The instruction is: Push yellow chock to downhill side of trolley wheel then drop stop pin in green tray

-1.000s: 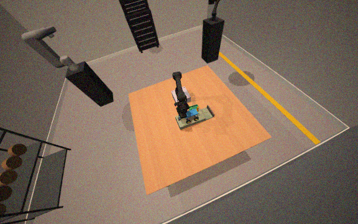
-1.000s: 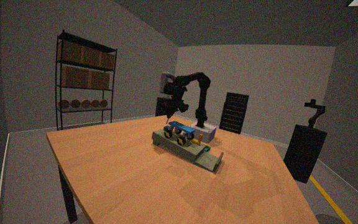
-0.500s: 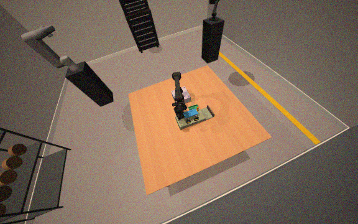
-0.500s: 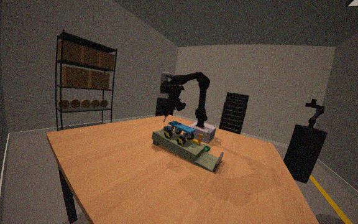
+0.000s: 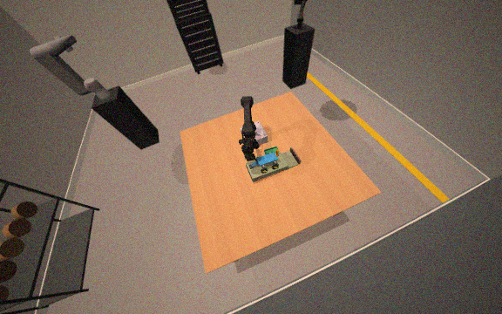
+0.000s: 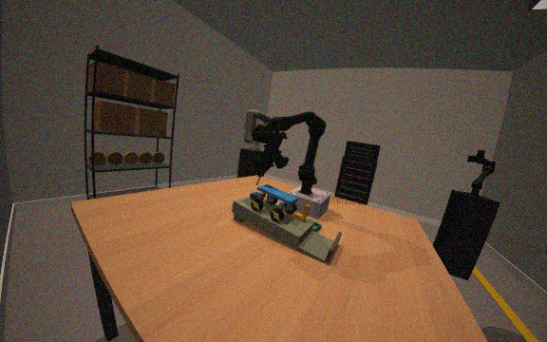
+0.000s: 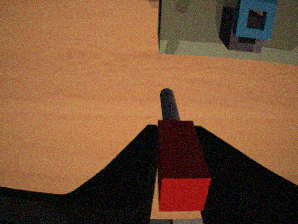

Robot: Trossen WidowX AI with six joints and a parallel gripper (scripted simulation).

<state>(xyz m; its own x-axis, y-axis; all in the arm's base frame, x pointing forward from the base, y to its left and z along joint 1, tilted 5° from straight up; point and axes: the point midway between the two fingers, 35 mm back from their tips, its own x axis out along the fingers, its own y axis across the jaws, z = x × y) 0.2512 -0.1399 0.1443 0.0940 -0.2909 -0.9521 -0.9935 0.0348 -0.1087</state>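
Observation:
My gripper (image 6: 260, 176) (image 7: 173, 135) is shut on the red-headed stop pin (image 7: 184, 155), its grey shaft pointing away from the fingers. The pin is out of the ramp, in the air just beyond the uphill end. The blue trolley (image 5: 267, 159) (image 6: 278, 194) stands on the grey-green ramp (image 5: 288, 162) (image 6: 297, 234) (image 7: 195, 25); its blue hitch (image 7: 243, 31) shows in the wrist view. The yellow chock with its orange handle (image 6: 306, 211) is by the far-side downhill wheel; contact is too small to tell. The green tray (image 5: 271, 150) (image 6: 317, 226) lies behind the ramp, partly hidden.
The arm's pale base block (image 5: 261, 134) (image 6: 318, 204) stands behind the ramp, near the tray. An upright end stop (image 5: 295, 156) (image 6: 335, 247) closes the ramp's low end. All of this is on the wooden table (image 5: 234, 227) (image 6: 183, 256).

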